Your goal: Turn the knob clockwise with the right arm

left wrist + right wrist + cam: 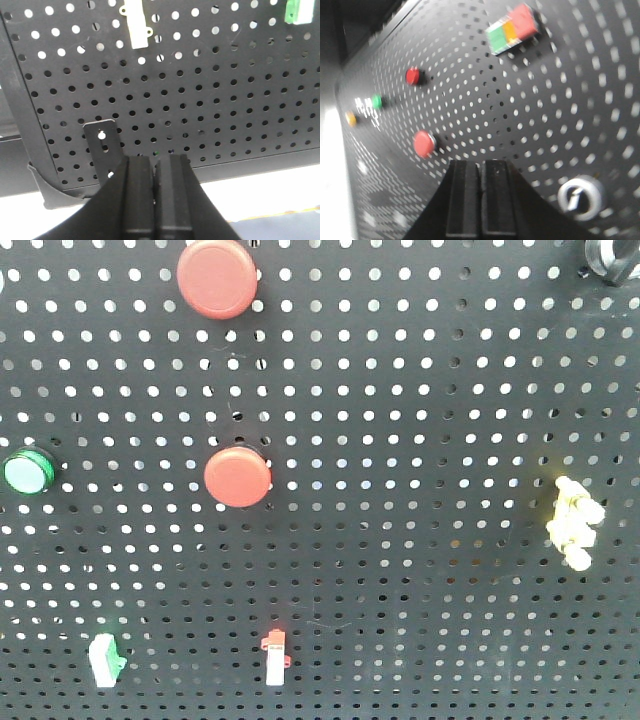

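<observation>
The knob [580, 197] is small and round, dark in the middle with a silvery-white ring. It sits on the black pegboard [560, 110] at the lower right of the blurred right wrist view. My right gripper [480, 167] is shut and empty, its tips close to the board, with the knob to its right and apart from it. My left gripper [154, 162] is shut and empty, low by the pegboard's bottom edge [260, 160]. In the front view a dark round thing [610, 260] is cut off at the top right corner; I cannot tell what it is.
In the front view the pegboard [420, 390] carries two red round push buttons [217, 278] [237, 477], a green round button [27, 471], a yellow cluster [573, 523], a white-green switch [104, 660] and a red-white switch [274, 658]. A green-orange-red block [512, 29] shows in the right wrist view.
</observation>
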